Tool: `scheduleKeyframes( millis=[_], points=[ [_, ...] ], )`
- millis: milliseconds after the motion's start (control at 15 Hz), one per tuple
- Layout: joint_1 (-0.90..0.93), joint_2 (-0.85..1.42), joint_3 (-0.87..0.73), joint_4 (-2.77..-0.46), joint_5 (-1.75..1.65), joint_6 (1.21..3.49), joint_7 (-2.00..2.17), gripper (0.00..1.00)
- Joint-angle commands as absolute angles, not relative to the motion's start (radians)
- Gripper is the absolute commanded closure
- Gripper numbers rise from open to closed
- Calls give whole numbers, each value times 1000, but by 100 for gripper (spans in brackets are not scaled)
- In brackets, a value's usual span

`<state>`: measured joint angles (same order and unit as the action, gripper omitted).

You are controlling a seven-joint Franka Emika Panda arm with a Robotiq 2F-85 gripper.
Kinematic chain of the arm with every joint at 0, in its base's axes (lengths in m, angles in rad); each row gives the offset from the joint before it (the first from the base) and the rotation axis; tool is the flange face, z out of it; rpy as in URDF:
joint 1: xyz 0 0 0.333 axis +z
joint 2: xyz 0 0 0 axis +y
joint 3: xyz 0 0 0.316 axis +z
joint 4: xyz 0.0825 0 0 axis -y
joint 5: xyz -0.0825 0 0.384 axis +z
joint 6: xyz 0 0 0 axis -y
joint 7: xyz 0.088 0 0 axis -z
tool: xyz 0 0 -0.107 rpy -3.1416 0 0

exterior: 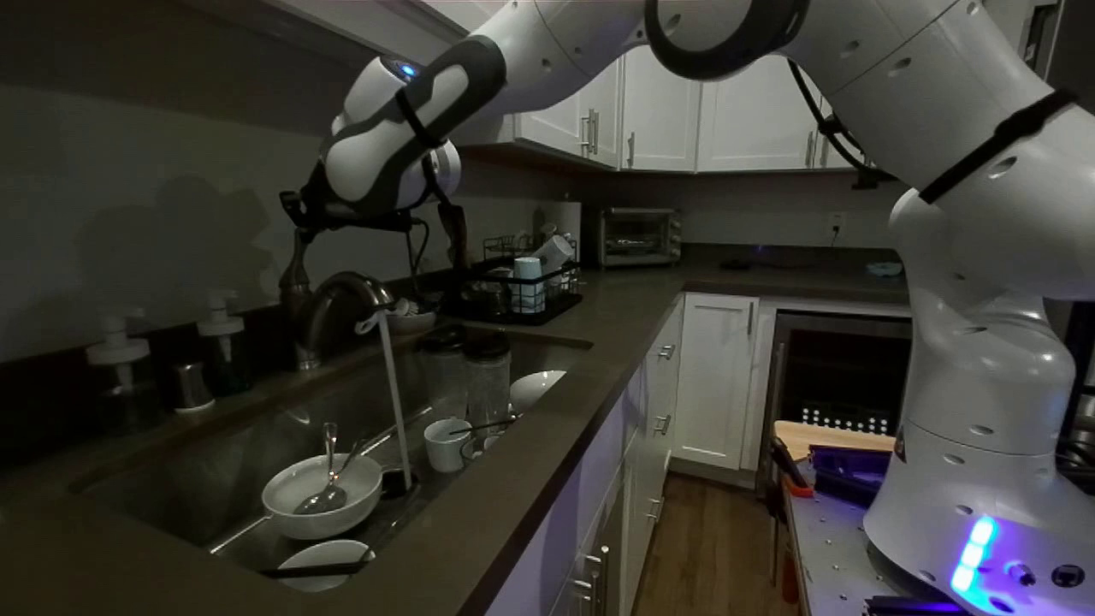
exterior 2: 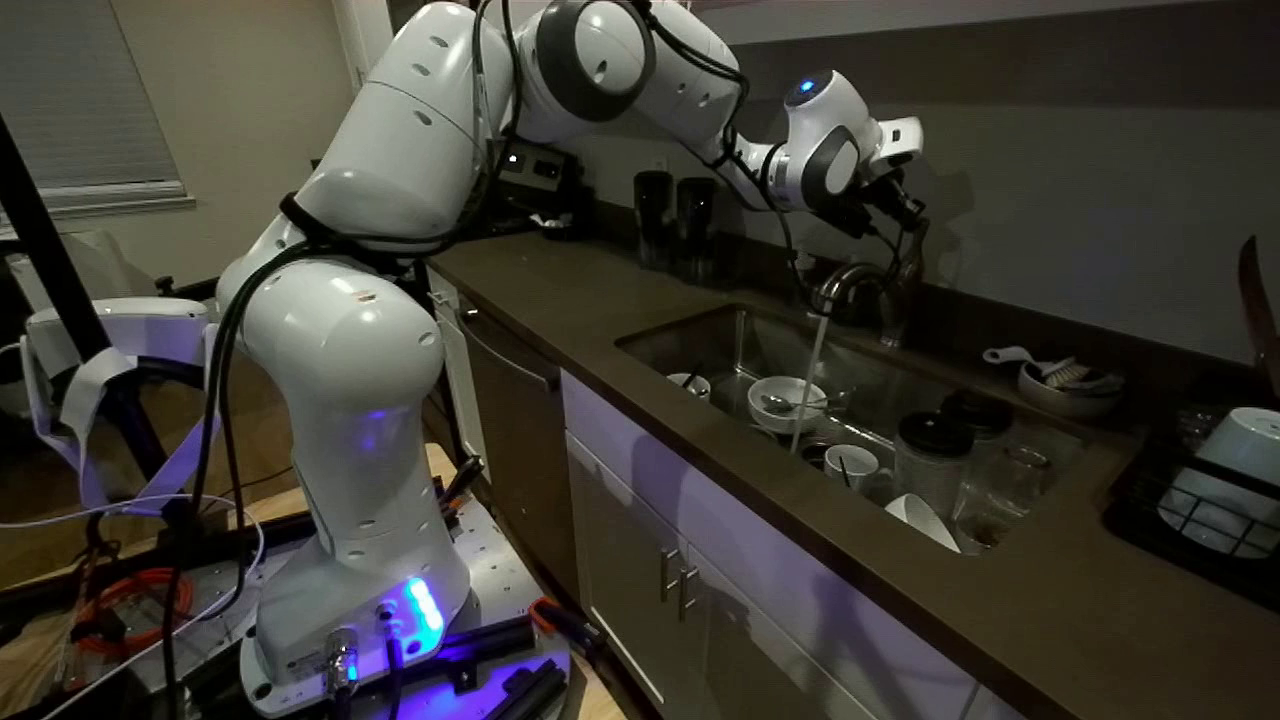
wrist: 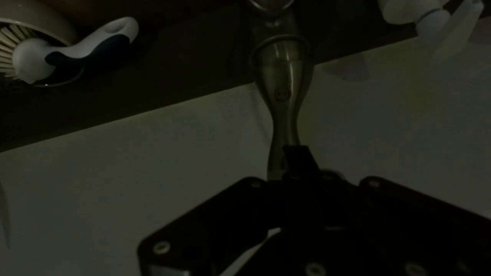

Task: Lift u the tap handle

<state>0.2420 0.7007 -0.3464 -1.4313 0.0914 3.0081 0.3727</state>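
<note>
The metal tap handle (exterior: 296,269) stands up from the tap body behind the sink; it also shows in an exterior view (exterior 2: 914,255). In the wrist view the handle (wrist: 284,92) narrows toward my gripper, and its near end is partly hidden behind the dark fingers. My gripper (wrist: 300,159) looks shut, with its fingers together at the handle's end; contact cannot be told. In both exterior views the gripper (exterior: 299,216) (exterior 2: 905,212) is at the top of the handle. Water (exterior: 395,402) runs from the curved spout (exterior: 349,286) into the sink.
The sink holds a white bowl with spoons (exterior: 322,496), a mug (exterior: 446,445) and lidded jars (exterior 2: 932,460). Soap dispensers (exterior: 120,368) stand beside the tap. A brush (wrist: 76,50) lies in a bowl on its other side. A dish rack (exterior: 530,291) stands farther along the counter.
</note>
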Motion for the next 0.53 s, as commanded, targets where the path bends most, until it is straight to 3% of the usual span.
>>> scheduleKeyframes(
  millis=[0,467],
  points=[
    [278,577,-355,-1666,96,3177,377,96],
    [345,360,-394,-2040,89,3363,349,96]
  ],
)
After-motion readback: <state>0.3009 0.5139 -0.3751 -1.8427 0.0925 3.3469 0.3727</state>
